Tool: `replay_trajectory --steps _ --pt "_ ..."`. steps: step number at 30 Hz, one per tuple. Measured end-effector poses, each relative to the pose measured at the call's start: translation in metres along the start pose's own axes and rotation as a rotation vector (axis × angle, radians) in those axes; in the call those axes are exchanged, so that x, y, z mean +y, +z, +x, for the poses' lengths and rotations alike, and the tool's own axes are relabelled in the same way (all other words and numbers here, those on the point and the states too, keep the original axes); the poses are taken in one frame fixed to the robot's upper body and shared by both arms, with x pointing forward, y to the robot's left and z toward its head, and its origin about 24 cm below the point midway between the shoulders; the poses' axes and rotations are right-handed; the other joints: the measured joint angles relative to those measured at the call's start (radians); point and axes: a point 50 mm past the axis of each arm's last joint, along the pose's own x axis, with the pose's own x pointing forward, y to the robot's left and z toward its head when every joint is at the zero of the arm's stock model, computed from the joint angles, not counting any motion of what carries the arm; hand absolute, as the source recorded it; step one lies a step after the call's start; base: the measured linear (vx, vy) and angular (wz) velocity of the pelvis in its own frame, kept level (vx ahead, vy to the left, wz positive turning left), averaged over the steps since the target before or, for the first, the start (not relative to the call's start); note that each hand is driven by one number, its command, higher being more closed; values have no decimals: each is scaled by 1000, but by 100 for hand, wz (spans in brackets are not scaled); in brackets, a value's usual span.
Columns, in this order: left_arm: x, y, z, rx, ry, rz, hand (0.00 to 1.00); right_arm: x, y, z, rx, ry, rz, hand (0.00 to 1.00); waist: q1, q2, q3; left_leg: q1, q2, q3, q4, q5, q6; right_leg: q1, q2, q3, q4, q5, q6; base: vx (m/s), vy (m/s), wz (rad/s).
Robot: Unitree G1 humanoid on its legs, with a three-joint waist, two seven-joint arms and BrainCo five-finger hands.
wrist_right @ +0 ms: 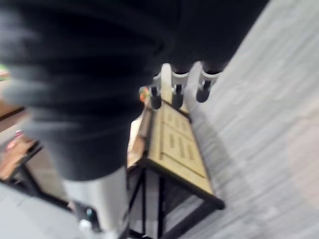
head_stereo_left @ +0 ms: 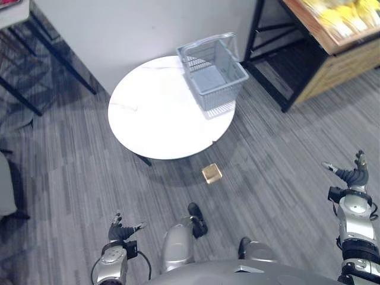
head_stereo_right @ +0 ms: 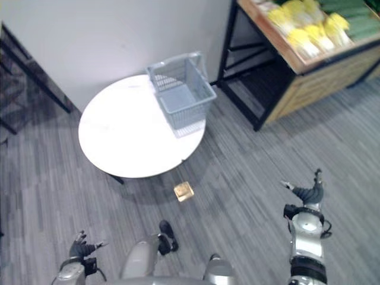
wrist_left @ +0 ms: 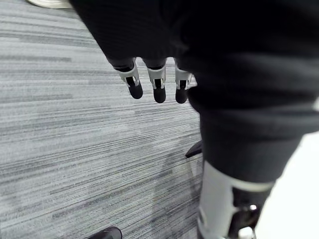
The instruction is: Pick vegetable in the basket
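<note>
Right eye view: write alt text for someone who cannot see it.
An empty grey basket stands on a round white table, by its far right edge. A wooden shelf to the right holds yellow vegetables. The left hand and right hand are low, open, holding nothing.

The right hand (wrist_right: 177,85) held its silver fingers (wrist_right: 203,83) straight and slightly apart, with nothing between them and the thumb (wrist_right: 99,199). Past the dark fingertips stood a wooden display stand (wrist_right: 179,149) with panelled sides, carried on a black metal frame (wrist_right: 162,204) with slanted braces. The stand stood on grey striped carpet (wrist_right: 264,144). Beside one fingertip an orange-red patch (wrist_right: 144,92) showed on the stand, too blurred to name.
</note>
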Motion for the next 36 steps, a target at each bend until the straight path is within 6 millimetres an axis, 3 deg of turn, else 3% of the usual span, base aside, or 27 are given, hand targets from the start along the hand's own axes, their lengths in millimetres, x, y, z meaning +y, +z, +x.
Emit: replay_trajectory --steps 1,3,4,5,6,8,11,12,13,14,16,18,23,28,35,36 --pt "5 -1 1 7 8 23 0 3 10 5 -42 15 -42 0 0 -4 -1 48 -9 -38 -16 -7 -2 -53 1 42 162 -6 -9 354 -21 85" --pt "11 0 1 6 21 53 0 10 29 13 -116 42 -81 0 3 -6 -4 103 -11 -81 -46 -9 -6 -123 4 46 234 -28 -56 394 -80 91" --pt "14 3 3 -2 27 57 0 14 49 21 -186 52 -107 0 3 -5 -4 121 -6 -122 -70 -5 -12 -178 0 41 179 -51 -103 348 -120 79" --pt "14 4 3 -4 28 58 0 13 52 22 -197 50 -109 0 3 -5 -4 123 -5 -129 -73 -5 -13 -185 0 41 161 -54 -110 313 -172 85" --pt "14 5 4 -10 27 58 0 11 64 29 -232 40 -127 0 2 0 -2 131 7 -165 -88 -3 -23 -213 7 48 56 -61 -126 286 -231 79" --pt "14 7 4 -15 27 59 0 6 77 37 -273 28 -165 0 3 9 -1 130 37 -217 -99 -6 -60 -232 31 80 -157 -46 -123 269 -287 81" --pt "19 13 7 -33 32 77 0 -6 91 50 -298 -10 -188 0 9 -3 -2 129 84 -300 -111 -17 -157 -225 50 192 -540 140 -107 271 -424 77" --pt "24 15 7 -43 42 90 0 -6 92 52 -297 -8 -197 0 18 -40 -1 130 74 -316 -113 -28 -195 -220 26 207 -593 189 -107 275 -611 60" --pt "21 17 9 -42 35 87 0 -6 99 57 -309 -1 -221 0 27 -37 13 137 95 -334 -119 -36 -232 -229 37 195 -562 268 -72 164 -434 48" --pt "15 14 7 -38 14 93 0 -5 102 59 -314 5 -238 0 27 -13 10 124 123 -328 -121 -27 -244 -228 59 170 -564 259 -78 196 -477 45" --pt "3 16 6 -58 -16 79 0 -9 126 70 -370 6 -289 0 26 61 26 108 209 -294 -158 10 -269 -229 130 97 -574 262 -122 222 -354 38" --pt "2 18 6 -68 -15 69 0 -9 149 76 -417 2 -311 0 27 85 38 92 234 -292 -184 59 -288 -243 152 67 -567 253 -141 169 -251 37" --pt "-8 22 6 -91 -39 32 0 -7 192 86 -508 7 -357 0 44 96 68 7 244 -293 -193 86 -293 -286 163 25 -604 269 -150 41 -72 28" --pt "-21 33 4 -146 -81 26 0 0 211 93 -523 20 -422 0 58 113 133 -55 220 -344 -213 102 -295 -281 142 -22 -685 324 -140 -33 33 35" --pt "-29 50 7 -190 -105 -14 0 -14 242 104 -505 -28 -428 0 77 145 200 -136 205 -386 -227 139 -291 -319 127 -61 -721 360 -140 -68 17 20" --pt "-32 54 7 -202 -115 -17 0 -18 241 107 -491 -29 -455 100 79 146 212 -158 203 -392 -229 147 -291 -339 126 -62 -722 367 -140 -67 6 9"
